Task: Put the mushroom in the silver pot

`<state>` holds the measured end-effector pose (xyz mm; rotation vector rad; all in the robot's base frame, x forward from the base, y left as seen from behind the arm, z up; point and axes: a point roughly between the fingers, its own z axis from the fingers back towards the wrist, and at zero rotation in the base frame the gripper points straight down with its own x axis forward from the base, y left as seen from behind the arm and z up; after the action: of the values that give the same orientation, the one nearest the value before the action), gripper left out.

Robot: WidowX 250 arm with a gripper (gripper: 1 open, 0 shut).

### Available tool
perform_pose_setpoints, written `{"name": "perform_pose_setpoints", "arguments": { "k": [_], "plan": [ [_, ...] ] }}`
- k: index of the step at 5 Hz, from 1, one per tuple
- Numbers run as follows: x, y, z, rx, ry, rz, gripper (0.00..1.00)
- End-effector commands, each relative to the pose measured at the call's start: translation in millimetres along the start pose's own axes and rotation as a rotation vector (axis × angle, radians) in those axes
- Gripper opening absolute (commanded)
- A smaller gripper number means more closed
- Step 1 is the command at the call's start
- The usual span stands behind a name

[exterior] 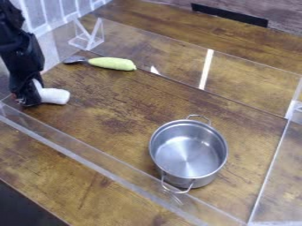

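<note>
Hand (28, 94) closed at mushroom (52, 95), white stem protruding; grip apparently on cap, view obscured. Silver pot (189, 154) well apart on wooden tabletop (116, 125).

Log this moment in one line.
black gripper: at mushroom's white stem, left corner | round shiny steel pot: nothing inside | yellow-green vegetable: behind, untouched

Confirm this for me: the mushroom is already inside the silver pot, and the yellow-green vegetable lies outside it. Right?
Not quite: the camera view shows the mushroom outside the silver pot, at the hand. The yellow-green vegetable does lie outside it.
</note>
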<state>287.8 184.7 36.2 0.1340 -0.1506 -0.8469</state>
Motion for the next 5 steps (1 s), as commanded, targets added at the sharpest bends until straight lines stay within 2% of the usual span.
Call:
{"name": "perform_pose_setpoints", "arguments": {
  "k": [1, 2, 3, 4, 5],
  "plan": [
    [-7.3, 18, 22.1, 0.062, -0.014, -0.029, 0.00],
    [-7.5, 19, 35.5, 0.063, -0.016, -0.072, 0.00],
    [0.8, 15, 47.5, 0.074, 0.001, -0.032, 0.00],
    [16.9, 9, 68.2, 0.094, 0.022, -0.009, 0.00],
    [50.2, -4, 75.1, 0.116, 0.020, -0.033, 0.00]
  ]
}}
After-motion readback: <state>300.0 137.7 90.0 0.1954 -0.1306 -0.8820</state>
